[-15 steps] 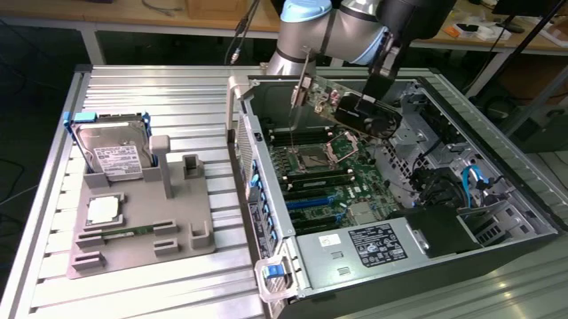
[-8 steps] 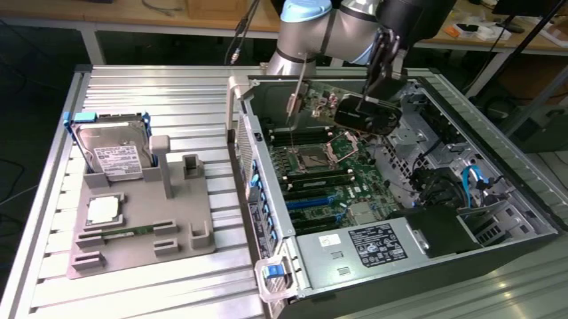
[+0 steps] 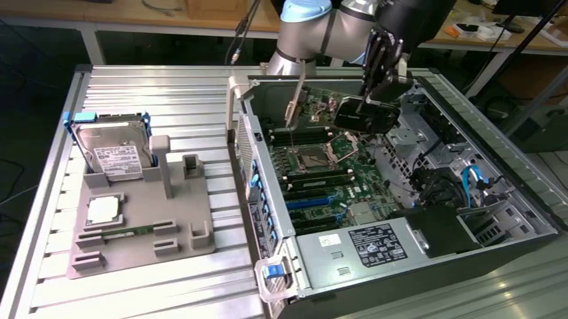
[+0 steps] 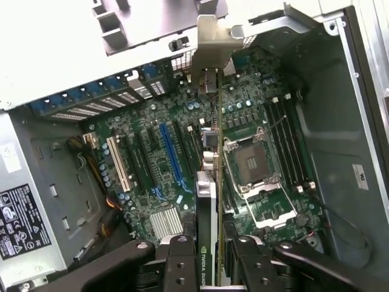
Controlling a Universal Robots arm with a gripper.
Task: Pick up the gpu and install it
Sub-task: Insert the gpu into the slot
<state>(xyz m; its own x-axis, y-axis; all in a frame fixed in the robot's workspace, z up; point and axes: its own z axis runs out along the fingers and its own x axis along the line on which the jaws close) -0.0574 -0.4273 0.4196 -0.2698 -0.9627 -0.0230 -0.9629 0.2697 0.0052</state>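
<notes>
- Nearest to me is the front corner of the open computer case (image 3: pixel 275 276), lying on its side with a blue latch on a pale plastic clip.
- Just behind that corner sits the silver power supply (image 3: pixel 373 242) with a black label, and next to it a dark block and blue cables (image 3: pixel 470 179) along the case's far wall.
- Under everything runs the bench (image 3: pixel 159 93), topped with ribbed aluminium slats that catch the light.
- On the exterior view's left of the bench rests a grey moulded tray (image 3: pixel 182 226).
- A hard drive (image 3: pixel 111 149) in a blue frame leans upright at the tray's back, a square processor chip (image 3: pixel 104 211) lies flat in front of it, and a slim green memory stick (image 3: pixel 133 232) sits nearer the tray's front edge.
- Inside the case, the green motherboard (image 3: pixel 320 179) lies face up, its processor socket (image 4: pixel 252 164) open and a long blue slot (image 4: pixel 172 152) among the black ones.
- From the back of the scene the robot arm (image 3: pixel 306 26) reaches down over the case.
- Its tool (image 4: pixel 209 258) is clamped on the gpu (image 4: pixel 206 207), one finger on each face of the card.
- Seen edge-on, the gpu runs over the motherboard between the blue slot and the socket, with its silvery bracket (image 4: pixel 213 42) in the air, clear of the case's rear wall.
- The card's edge is not seated in a slot.
- Behind the bench stand wooden worktops (image 3: pixel 177 13) on pale legs, with dark floor below.
</notes>
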